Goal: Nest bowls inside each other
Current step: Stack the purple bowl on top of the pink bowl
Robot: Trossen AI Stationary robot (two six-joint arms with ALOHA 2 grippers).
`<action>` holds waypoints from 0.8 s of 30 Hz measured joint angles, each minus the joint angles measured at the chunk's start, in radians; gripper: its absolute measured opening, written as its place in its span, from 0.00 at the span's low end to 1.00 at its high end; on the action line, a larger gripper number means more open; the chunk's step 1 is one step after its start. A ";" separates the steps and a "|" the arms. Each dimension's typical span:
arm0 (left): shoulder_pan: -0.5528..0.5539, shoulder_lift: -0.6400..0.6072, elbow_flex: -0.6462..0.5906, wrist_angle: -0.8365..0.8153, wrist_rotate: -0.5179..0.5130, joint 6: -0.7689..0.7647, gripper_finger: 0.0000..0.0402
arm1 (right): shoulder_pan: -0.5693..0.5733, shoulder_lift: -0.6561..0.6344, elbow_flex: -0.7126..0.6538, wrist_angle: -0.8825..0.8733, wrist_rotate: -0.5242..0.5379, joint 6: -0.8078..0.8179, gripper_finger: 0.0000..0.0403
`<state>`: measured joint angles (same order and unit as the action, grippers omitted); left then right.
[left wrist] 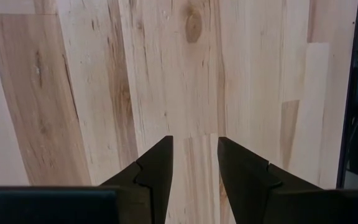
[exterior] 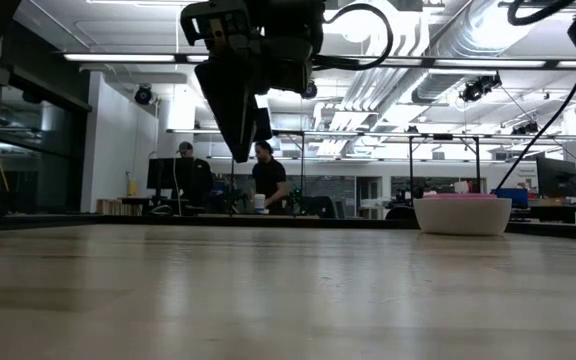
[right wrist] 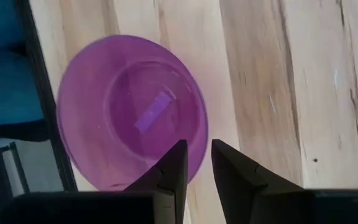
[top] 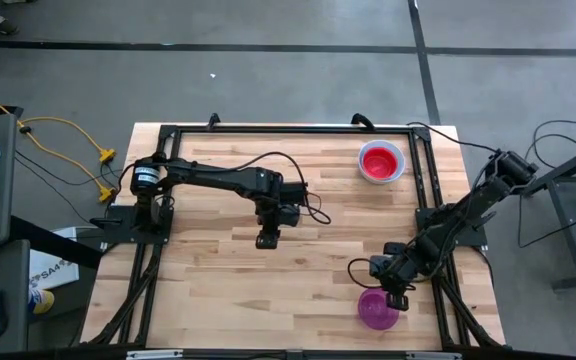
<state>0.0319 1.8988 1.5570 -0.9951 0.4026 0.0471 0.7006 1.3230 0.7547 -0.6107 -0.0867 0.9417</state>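
High view, left gripper (top: 266, 240) mid-table above bare wooden table (top: 218, 280), jaws spread, holding nothing, nested stack of red bowl in white bowl (top: 381, 161) at far right, right gripper (top: 396, 299) at purple bowl (top: 376, 310) near front right edge, jaws straddling its rim, narrow gap, grip unclear

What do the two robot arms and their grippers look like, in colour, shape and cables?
Both arms are black and jointed. The left arm has a silvery band at its base and a black cable looping beside it. The left gripper and the right gripper each have two dark, wedge-shaped fingers. Black cables also curl beside the right arm.
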 joint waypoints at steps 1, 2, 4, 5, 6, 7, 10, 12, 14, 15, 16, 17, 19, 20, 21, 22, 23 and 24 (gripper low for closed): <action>0.000 0.000 0.000 -0.001 0.000 0.000 0.32 | 0.000 0.002 0.000 0.000 -0.002 0.000 0.16; 0.000 0.000 0.000 -0.001 0.000 0.000 0.32 | 0.000 0.003 0.000 0.001 -0.001 0.000 0.16; 0.000 0.000 0.000 0.000 -0.001 0.000 0.32 | 0.000 0.003 0.000 0.001 0.003 -0.003 0.16; 0.000 0.000 0.000 0.001 -0.001 0.000 0.32 | 0.000 0.003 0.000 0.001 0.003 -0.003 0.16; 0.000 0.000 0.000 0.002 -0.001 0.000 0.32 | 0.000 0.003 0.000 0.002 0.003 -0.003 0.16; 0.000 0.000 0.000 0.002 -0.001 0.000 0.32 | 0.000 0.003 0.000 0.001 0.003 -0.003 0.16; 0.000 0.000 0.000 0.008 -0.001 0.000 0.32 | 0.000 0.003 0.000 0.001 0.009 -0.003 0.16; 0.000 0.000 0.000 0.007 -0.001 -0.003 0.32 | 0.000 0.003 0.000 0.001 0.022 -0.004 0.16; 0.000 0.000 0.000 0.005 -0.001 -0.001 0.32 | 0.000 0.003 0.000 0.001 0.030 -0.004 0.16; 0.000 0.000 0.000 0.003 -0.001 -0.003 0.32 | -0.001 0.003 0.000 0.001 0.030 -0.004 0.16; 0.000 0.000 0.000 0.004 -0.001 -0.005 0.32 | -0.001 0.003 0.000 0.001 0.031 -0.004 0.16; 0.000 0.000 0.000 0.007 -0.002 -0.007 0.32 | -0.003 0.003 0.000 0.001 0.031 -0.004 0.16; 0.000 0.000 0.000 0.010 -0.002 -0.007 0.32 | -0.003 0.003 0.000 0.001 0.033 -0.004 0.16; 0.000 0.000 0.000 0.010 -0.002 -0.007 0.32 | -0.003 0.003 0.000 0.001 0.033 -0.004 0.16; 0.000 0.000 0.000 0.012 -0.004 -0.007 0.32 | -0.003 0.003 0.000 0.002 0.033 -0.004 0.16; 0.000 0.000 0.000 0.017 -0.005 -0.007 0.32 | -0.003 0.003 0.000 0.002 0.033 -0.004 0.16; 0.000 0.000 0.000 0.026 -0.005 -0.007 0.32 | -0.003 0.003 0.000 0.002 0.032 -0.005 0.16; 0.000 0.000 0.000 0.038 -0.005 -0.007 0.32 | -0.003 0.003 0.000 0.005 0.033 -0.011 0.16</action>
<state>0.0319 1.8988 1.5570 -0.9575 0.3981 0.0399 0.6972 1.3258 0.7547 -0.6057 -0.0540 0.9307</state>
